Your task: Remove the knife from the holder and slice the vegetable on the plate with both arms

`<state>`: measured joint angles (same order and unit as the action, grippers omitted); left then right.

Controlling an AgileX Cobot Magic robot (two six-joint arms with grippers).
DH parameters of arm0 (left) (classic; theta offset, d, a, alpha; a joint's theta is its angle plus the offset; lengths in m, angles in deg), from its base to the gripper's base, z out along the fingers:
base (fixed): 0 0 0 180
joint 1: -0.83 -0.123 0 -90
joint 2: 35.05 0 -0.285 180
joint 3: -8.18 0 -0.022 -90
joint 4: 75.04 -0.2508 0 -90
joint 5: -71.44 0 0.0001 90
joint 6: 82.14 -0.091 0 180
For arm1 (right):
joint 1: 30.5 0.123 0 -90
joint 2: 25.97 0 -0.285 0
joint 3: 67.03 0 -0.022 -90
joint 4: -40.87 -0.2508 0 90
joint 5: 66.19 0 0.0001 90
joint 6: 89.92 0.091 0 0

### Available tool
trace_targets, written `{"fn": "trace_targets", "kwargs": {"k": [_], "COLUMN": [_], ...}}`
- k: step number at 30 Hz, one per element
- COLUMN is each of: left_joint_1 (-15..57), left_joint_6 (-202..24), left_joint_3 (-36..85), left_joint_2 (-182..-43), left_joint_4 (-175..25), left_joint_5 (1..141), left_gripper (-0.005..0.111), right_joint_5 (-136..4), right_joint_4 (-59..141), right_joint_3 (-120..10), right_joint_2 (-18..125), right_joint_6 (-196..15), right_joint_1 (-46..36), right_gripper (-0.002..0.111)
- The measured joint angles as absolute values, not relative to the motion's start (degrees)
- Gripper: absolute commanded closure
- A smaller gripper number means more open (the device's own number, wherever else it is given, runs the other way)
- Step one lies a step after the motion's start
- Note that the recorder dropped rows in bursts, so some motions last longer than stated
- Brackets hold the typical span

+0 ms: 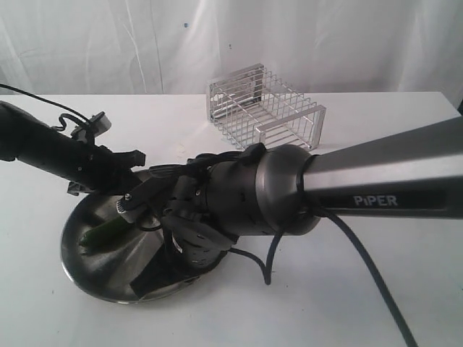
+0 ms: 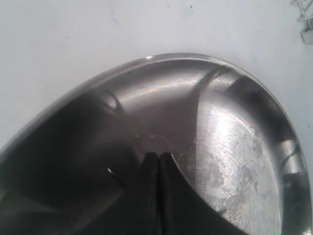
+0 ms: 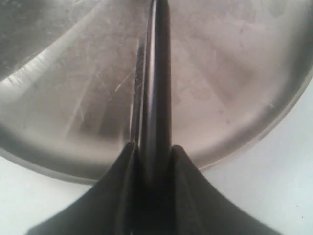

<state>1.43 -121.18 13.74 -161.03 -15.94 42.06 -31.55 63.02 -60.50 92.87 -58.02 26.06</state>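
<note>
Got the knife [image 3: 155, 73] pinched in the right gripper [image 3: 154, 161], hanging over the plate [image 3: 254, 112], well away from the holder [image 1: 268, 108]. Could easily skid the vegetable [image 1: 108, 233] across that slick steel, with the left gripper [image 2: 159, 157] pressed together on nothing visible. Might twist in such a narrow pinch, too. Points straight away from the fingers [image 3: 122, 186], long axis in line with them, tip out of shot.

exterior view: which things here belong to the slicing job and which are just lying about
Part of the job: knife, clamped in the right gripper; vegetable; plate; holder; left gripper, shut.
Just there: white table; curtain behind it; black cable.
</note>
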Motion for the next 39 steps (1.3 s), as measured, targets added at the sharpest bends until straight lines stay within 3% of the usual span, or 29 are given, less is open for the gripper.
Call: {"fn": "trace_targets", "kwargs": {"k": [18,28,39], "left_joint_1": [1.4,1.4,1.4], "left_joint_6": [-118.8,-116.8,-116.7], "left_joint_3": [14.2,14.7,22.9], "left_joint_2": [-154.6,-149.8,-150.0], "left_joint_4": [-27.4,-37.4,-35.8], "left_joint_5": [40.5,32.4,33.9], "left_gripper": [0.107,0.107,0.107], "right_joint_5": [-27.1,-26.3,-22.5], "right_joint_4": [60.0,59.8,58.6], "right_joint_3": [-60.5,-60.9,-64.1], "right_joint_2": [92.9,92.9,93.0], "right_joint_6": [-60.4,-61.0,-63.5], "right_joint_1": [26.1,26.1,26.1], "right_gripper": [0.108,0.108,0.108]}}
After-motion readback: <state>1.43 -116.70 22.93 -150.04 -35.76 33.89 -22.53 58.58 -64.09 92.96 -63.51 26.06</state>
